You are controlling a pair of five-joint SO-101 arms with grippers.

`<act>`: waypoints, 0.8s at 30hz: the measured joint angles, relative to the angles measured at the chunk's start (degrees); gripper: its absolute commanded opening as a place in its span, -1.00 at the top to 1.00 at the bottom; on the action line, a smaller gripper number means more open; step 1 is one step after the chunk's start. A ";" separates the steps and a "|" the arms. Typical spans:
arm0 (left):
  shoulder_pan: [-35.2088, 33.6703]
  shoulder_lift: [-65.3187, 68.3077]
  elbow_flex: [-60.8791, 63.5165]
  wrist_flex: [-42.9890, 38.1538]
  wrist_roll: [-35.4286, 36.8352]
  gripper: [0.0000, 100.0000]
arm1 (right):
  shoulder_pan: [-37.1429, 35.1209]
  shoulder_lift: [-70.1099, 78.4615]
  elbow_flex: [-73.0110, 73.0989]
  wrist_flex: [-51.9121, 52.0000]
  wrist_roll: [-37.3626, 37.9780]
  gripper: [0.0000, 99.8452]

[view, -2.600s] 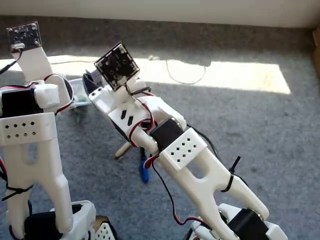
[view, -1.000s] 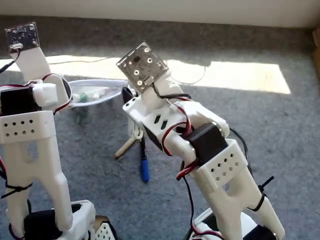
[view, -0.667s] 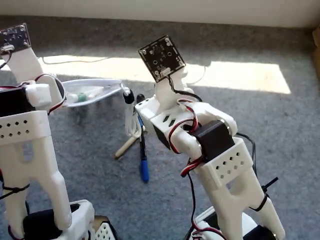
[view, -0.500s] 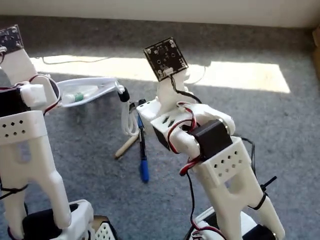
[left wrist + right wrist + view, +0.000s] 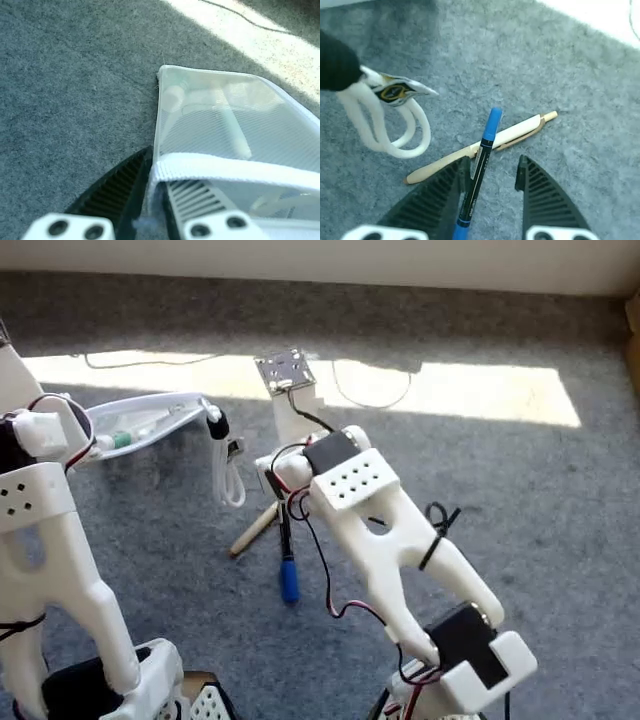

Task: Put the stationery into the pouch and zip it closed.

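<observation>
My left gripper is shut on the white edge band of the clear mesh pouch and holds it off the carpet. In the high view the pouch hangs at the left with a white and green item inside, its white cord loop dangling from the zipper end. A blue pen lies across a beige pen on the carpet. My right gripper stands open just above them, the blue pen running between its fingers close to one of them. The blue pen and beige pen lie under the right arm.
Grey carpet covers the floor, with a sunlit strip and a thin cable at the back. The cord loop and zipper pull hang close beside the pens. Open carpet lies to the right of the right arm.
The right arm has left the pouch's zipper end and swung down over the pens. The left arm has drawn the pouch to the left, and the cord loop now dangles free.
</observation>
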 measured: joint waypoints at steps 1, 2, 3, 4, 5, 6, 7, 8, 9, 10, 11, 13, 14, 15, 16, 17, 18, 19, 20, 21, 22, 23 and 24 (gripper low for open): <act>0.00 0.00 0.00 0.00 0.00 0.99 | 0.00 1.49 0.00 -1.05 0.00 0.69; 0.00 0.00 0.00 0.00 0.00 0.99 | 0.00 2.73 0.00 -2.02 0.00 0.69; 0.00 0.00 0.00 0.00 0.00 0.99 | 0.00 3.96 0.00 -2.99 0.00 0.69; 0.00 0.00 0.00 0.00 0.00 0.99 | 0.00 5.19 0.00 -3.87 0.00 0.69; 0.00 0.00 0.00 0.00 0.00 0.99 | 0.00 6.15 0.00 -4.66 0.00 0.69; 0.00 0.00 0.00 0.00 0.00 0.99 | 0.00 7.21 0.00 -5.45 0.00 0.69; 0.00 0.00 0.00 0.00 0.00 0.99 | 0.00 7.91 0.00 -6.15 0.00 0.69; 0.00 0.00 0.00 0.00 0.00 0.99 | 0.00 8.70 0.00 -6.86 0.00 0.69; 0.00 0.00 0.00 0.00 0.00 0.99 | 0.00 9.23 0.00 -7.30 0.00 0.69; 0.00 0.00 0.00 0.00 0.00 0.99 | 0.00 9.85 0.00 -7.91 0.00 0.69; 0.00 0.00 0.00 0.00 0.00 0.99 | 0.00 10.37 0.00 -8.35 0.00 0.69; 0.00 0.00 0.00 0.00 0.00 0.99 | 0.00 10.99 0.00 -9.41 0.00 0.69; 0.00 0.00 0.00 0.00 0.00 0.99 | 0.00 11.43 0.00 -9.93 0.00 0.69; 0.00 0.00 0.00 0.00 0.00 0.99 | 0.00 11.87 0.00 -10.37 0.00 0.69; 0.00 0.00 0.00 0.00 0.00 0.99 | 0.00 12.40 0.00 -10.99 0.00 0.69; 0.00 0.00 0.00 0.00 0.00 0.99 | 0.00 13.01 0.00 -11.34 0.00 0.69; 0.00 0.00 0.00 0.00 0.00 0.99 | 0.00 13.54 0.00 -11.87 0.00 0.69; 0.00 0.00 0.00 0.00 0.00 0.99 | 0.00 13.98 0.00 -12.22 0.00 0.69; 0.00 0.00 0.00 0.00 0.00 0.99 | 0.00 14.42 0.00 -12.48 0.00 0.69; 0.00 0.00 0.00 0.00 0.00 0.99 | 0.00 14.86 0.00 -12.75 0.00 0.69; 0.00 0.00 0.00 0.00 0.00 0.99 | 0.00 15.21 0.00 -12.75 0.00 0.69; 0.00 0.00 0.00 0.00 0.00 0.99 | 0.00 15.65 0.00 -12.75 0.00 0.70; 0.00 0.00 0.00 0.00 0.00 0.99 | 0.00 16.18 0.00 -12.75 0.00 0.70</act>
